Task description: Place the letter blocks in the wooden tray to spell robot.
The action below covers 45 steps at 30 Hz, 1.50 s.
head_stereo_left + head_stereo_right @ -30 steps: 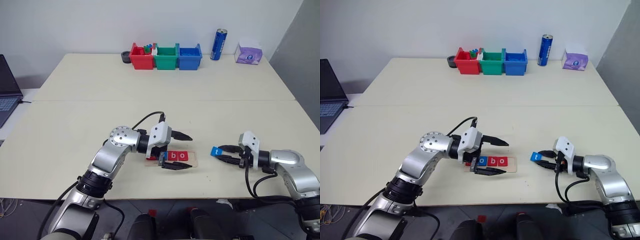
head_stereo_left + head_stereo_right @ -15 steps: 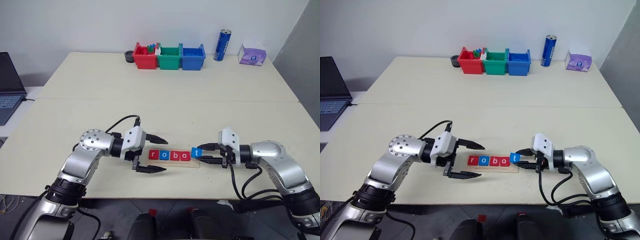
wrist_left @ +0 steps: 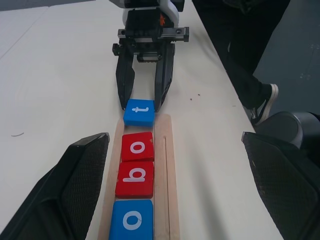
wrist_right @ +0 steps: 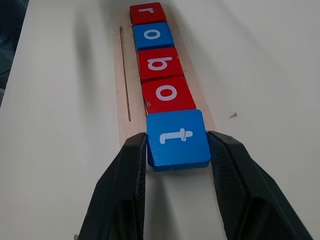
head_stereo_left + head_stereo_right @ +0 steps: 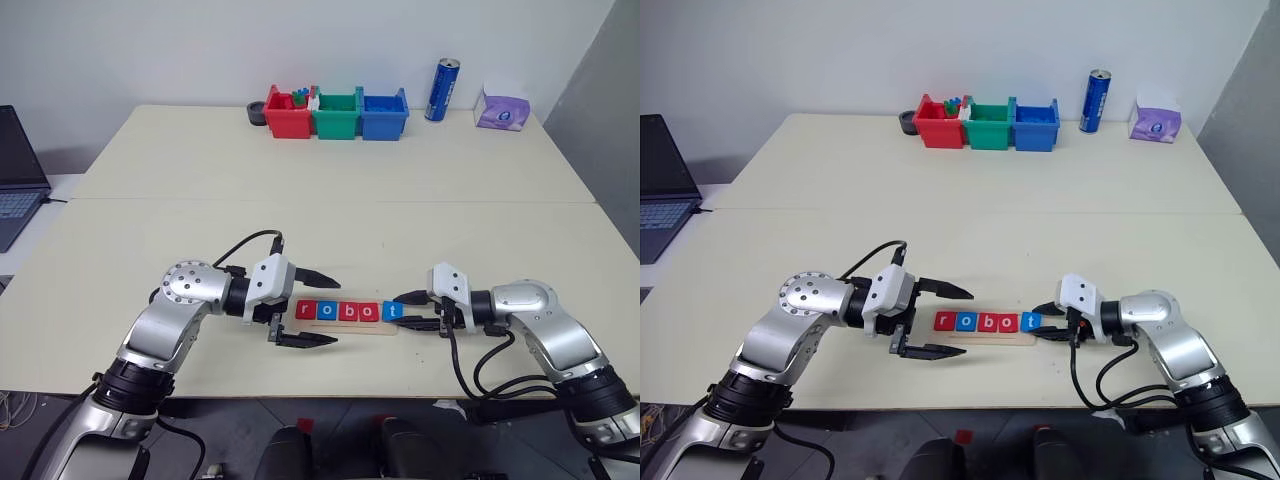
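The wooden tray (image 5: 345, 326) lies near the table's front edge. In it sit the letter blocks in a row: red r (image 5: 306, 310), blue o (image 5: 328, 311), red b (image 5: 349, 312) and red o (image 5: 370, 312). My right gripper (image 5: 398, 310) is shut on the blue t (image 4: 178, 137), its fingers (image 4: 127, 185) on either side. The t is just short of the red o (image 4: 168, 93) at the tray's right end and partly overhangs that end. My left gripper (image 5: 336, 309) is open at the tray's left end, its jaws wide apart on either side of the row and holding nothing.
Red (image 5: 287, 112), green (image 5: 337, 113) and blue (image 5: 383, 113) bins stand at the table's far edge. A blue can (image 5: 441, 89) and a purple tissue pack (image 5: 501, 107) are to their right. A laptop (image 5: 15, 180) sits off the table's left side.
My right gripper carried the blue t leftward from the bare table to the tray's right end, just short of the red o. My left gripper drew back leftward off the tray. The camera view also shifted.
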Available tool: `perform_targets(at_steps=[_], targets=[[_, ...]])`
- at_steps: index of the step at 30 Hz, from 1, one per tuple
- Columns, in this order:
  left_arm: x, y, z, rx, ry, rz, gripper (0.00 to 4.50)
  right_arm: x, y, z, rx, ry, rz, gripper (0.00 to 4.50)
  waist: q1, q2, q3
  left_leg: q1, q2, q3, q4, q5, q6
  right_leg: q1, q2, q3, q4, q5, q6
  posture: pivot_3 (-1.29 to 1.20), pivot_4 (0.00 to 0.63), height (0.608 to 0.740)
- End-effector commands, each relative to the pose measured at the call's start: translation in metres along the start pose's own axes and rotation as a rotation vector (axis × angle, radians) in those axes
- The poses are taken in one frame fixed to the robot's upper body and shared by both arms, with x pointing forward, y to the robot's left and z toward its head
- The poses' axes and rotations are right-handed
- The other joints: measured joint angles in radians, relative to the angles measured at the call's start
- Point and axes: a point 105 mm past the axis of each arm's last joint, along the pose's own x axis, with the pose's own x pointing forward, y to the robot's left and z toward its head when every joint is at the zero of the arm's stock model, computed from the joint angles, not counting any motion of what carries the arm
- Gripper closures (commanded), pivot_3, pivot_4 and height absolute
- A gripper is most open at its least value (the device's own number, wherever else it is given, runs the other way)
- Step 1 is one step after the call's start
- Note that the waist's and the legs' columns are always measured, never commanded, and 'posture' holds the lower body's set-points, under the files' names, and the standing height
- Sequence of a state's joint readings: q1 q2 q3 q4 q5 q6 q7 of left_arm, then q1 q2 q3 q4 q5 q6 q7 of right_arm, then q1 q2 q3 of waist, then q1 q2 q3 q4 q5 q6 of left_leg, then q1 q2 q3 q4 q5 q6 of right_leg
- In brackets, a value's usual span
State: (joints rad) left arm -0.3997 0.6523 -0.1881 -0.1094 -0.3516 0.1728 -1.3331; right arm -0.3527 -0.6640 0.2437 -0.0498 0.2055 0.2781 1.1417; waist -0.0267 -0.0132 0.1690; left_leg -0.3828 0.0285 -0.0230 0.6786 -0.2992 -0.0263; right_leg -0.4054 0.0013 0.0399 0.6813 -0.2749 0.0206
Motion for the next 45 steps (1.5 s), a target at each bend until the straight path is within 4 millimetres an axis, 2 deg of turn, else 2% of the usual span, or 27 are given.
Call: perform_targets(at_steps=[1, 16, 24, 25, 29, 32, 36, 40, 45], targets=[[0.002, 0.000, 0.010, 0.033, -0.026, 0.000, 0.00, -0.001, -0.003, 0.006, -0.049, 0.000, 0.006, 3.04, 0.000, 0.000, 0.000, 0.000, 0.000, 0.000, 0.000, 0.000, 0.000, 0.000, 0.000, 0.000, 0.000, 0.000, 0.000, 0.00, 0.150, 0.740], [0.007, 0.002, 0.014, 0.037, -0.042, -0.003, 0.00, 0.005, -0.006, 0.006, -0.055, 0.004, 0.018, 3.04, 0.000, 0.000, 0.000, 0.000, 0.000, 0.000, 0.000, 0.000, 0.000, 0.000, 0.000, 0.000, 0.000, 0.000, 0.000, 0.00, 0.150, 0.740], [0.008, 0.001, 0.014, 0.035, -0.047, -0.006, 0.00, 0.001, -0.009, 0.011, -0.028, -0.025, -0.006, 0.24, 0.000, 0.000, 0.000, 0.000, 0.000, 0.000, 0.000, 0.000, 0.000, 0.000, 0.000, 0.000, 0.000, 0.000, 0.000, 0.00, 0.150, 0.740], [0.008, 0.001, 0.014, 0.034, -0.048, -0.007, 0.00, -0.001, -0.011, 0.014, -0.021, -0.038, -0.017, 0.04, 0.000, 0.000, 0.000, 0.000, 0.000, 0.000, 0.000, 0.000, 0.000, 0.000, 0.000, 0.000, 0.000, 0.000, 0.000, 0.00, 0.150, 0.740], [0.008, 0.002, 0.014, 0.033, -0.049, -0.006, 0.00, -0.013, -0.015, 0.023, -0.001, -0.070, -0.054, 0.04, 0.000, 0.000, 0.000, 0.000, 0.000, 0.000, 0.000, 0.000, 0.000, 0.000, 0.000, 0.000, 0.000, 0.000, 0.000, 0.00, 0.150, 0.740], [0.008, 0.002, 0.013, 0.032, -0.050, -0.007, 0.00, -0.029, -0.017, 0.019, 0.022, -0.065, -0.095, 0.04, 0.002, 0.000, 0.000, 0.000, 0.000, 0.000, 0.000, 0.000, 0.000, 0.000, 0.000, 0.000, 0.000, 0.000, 0.000, 0.00, 0.150, 0.740], [0.009, 0.001, 0.013, 0.032, -0.051, -0.012, 0.00, -0.036, -0.013, 0.011, 0.045, -0.054, -0.112, 0.95, 0.001, 0.000, 0.000, 0.000, 0.000, 0.000, 0.000, 0.000, 0.000, 0.000, -0.001, 0.000, 0.000, 0.000, 0.000, 0.00, 0.150, 0.740], [0.013, 0.003, 0.013, 0.035, -0.058, -0.023, 0.00, -0.028, -0.005, -0.003, 0.043, -0.035, -0.112, 2.38, -0.001, 0.000, 0.000, 0.000, 0.000, 0.000, 0.000, 0.000, 0.000, 0.000, 0.000, 0.001, 0.000, 0.000, 0.000, 0.00, 0.150, 0.740], [0.015, 0.005, 0.014, 0.045, -0.058, -0.027, 0.00, -0.020, -0.001, -0.005, 0.043, -0.039, -0.104, 4.20, -0.003, 0.000, 0.000, 0.000, 0.000, 0.000, 0.000, 0.000, 0.000, 0.000, 0.000, 0.001, 0.001, 0.000, 0.000, 0.00, 0.150, 0.740]])
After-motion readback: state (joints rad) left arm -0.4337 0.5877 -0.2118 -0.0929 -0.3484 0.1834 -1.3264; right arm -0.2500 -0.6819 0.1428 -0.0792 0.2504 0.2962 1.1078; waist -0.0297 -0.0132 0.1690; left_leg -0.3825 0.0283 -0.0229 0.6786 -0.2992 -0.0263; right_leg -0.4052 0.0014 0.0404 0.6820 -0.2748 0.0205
